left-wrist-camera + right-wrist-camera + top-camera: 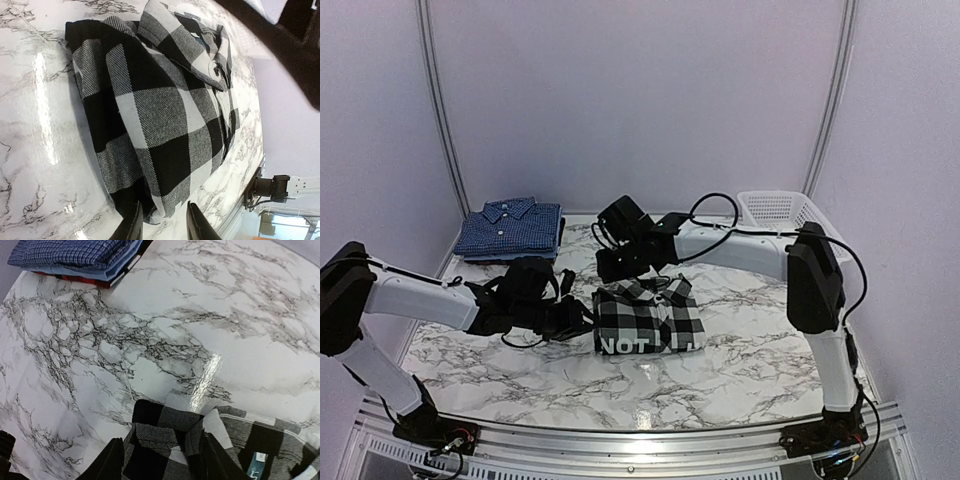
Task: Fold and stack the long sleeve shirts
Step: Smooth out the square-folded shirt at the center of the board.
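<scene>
Apparently done folding checked shirt point(648, 318), lying centre, well apart from blue stack point(510, 228) far left; left gripper point(164, 212) parted at left edge, right gripper point(162, 447) parted over back left corner; next, pinch briefly, straighten shirt on table

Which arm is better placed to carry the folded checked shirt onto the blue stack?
Probably left: the left gripper sits at the left edge of the checked shirt, on the side of the blue stack. The right gripper is at the back left corner, but its arm is farther away.
</scene>
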